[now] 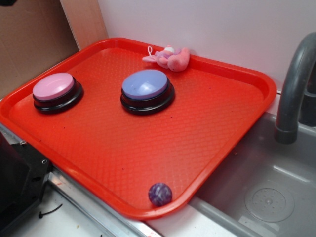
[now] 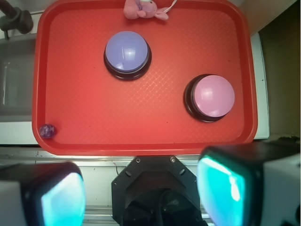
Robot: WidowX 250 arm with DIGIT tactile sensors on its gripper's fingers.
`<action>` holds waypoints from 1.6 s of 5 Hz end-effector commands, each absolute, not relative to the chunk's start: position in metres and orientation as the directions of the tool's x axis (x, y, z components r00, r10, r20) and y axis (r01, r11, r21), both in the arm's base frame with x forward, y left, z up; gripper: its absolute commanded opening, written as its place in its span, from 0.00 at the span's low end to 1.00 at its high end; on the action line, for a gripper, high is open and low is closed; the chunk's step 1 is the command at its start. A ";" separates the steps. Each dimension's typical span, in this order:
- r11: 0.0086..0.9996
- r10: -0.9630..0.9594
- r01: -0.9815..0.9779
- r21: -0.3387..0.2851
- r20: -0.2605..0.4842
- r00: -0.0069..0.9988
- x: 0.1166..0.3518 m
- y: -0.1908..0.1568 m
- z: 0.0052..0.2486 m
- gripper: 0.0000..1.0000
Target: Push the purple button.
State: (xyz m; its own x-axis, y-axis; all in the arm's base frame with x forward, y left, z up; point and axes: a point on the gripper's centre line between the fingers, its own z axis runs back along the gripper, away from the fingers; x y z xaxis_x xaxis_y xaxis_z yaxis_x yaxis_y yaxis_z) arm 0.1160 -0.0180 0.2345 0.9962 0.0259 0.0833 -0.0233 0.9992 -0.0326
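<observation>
The purple button sits on the red tray on the counter. In the wrist view it is up ahead of the claw and a bit to the left. The claw hangs back near the tray's close edge, well apart from the button, w/ nothing btwn them but bare tray. So I think the next move is to go forward, a bit left, then down onto the round top. The button is round, so it has no long side to line up with.

The claw's fingers are spread wide apart & hold nothing. One big pad shows at each bottom corner of the wrist view, w/ the black robot base btwn them. The camera looks almost straight down on the tray, so the arm seems held up high and pulled back. In the side view only a dark bit of the robot shows at the bottom left, so I can't see the arm's shape there.

Other stuff on the tray: the pink button is nearer the claw, off to the right. Don't hit that one! A small purple ball sits in the tray's near left corner. A pink toy lies on the far rim, just past the purple button. A gray tap & sink are next to the tray.
</observation>
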 end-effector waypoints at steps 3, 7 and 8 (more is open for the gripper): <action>0.997 -0.077 0.073 0.035 0.115 0.990 0.216 -0.022 0.179 1.00; 0.992 -0.124 0.120 0.043 0.126 0.984 0.263 -0.018 0.085 1.00; 0.991 -0.135 0.132 0.036 0.104 0.985 0.271 -0.018 0.072 1.00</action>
